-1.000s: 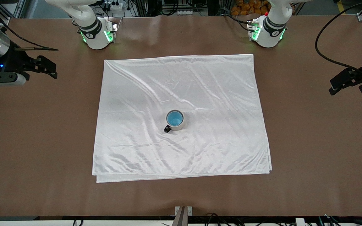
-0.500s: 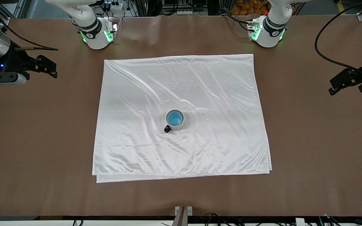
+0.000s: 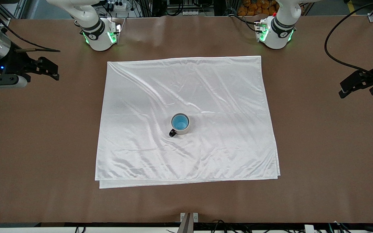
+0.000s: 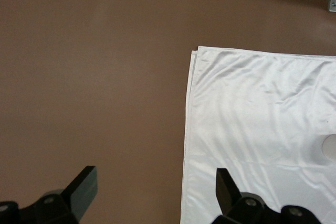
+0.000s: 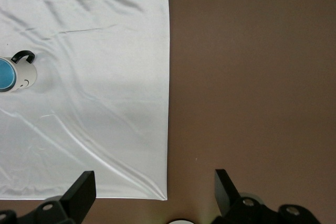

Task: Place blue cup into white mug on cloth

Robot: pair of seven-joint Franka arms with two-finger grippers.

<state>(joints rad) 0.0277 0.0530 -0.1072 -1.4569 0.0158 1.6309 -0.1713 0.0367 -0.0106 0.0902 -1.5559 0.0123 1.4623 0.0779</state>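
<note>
The blue cup [image 3: 179, 122] sits inside the white mug [image 3: 183, 130], which stands upright with its black handle on the cloth [image 3: 206, 90] near its middle. The mug with the cup also shows in the right wrist view [image 5: 23, 74]. My left gripper [image 3: 356, 84] is open and empty, raised over the bare table at the left arm's end; its own view shows wide-apart fingers [image 4: 84, 187] over the cloth's edge [image 4: 252, 108]. My right gripper [image 3: 49, 68] is open and empty over the bare table at the right arm's end, with fingers [image 5: 81, 192] apart.
The brown table [image 3: 319, 145] is bare around the cloth. The two arm bases [image 3: 99, 35] [image 3: 275, 32] stand at the table's edge farthest from the front camera. Cables run along both ends of the table.
</note>
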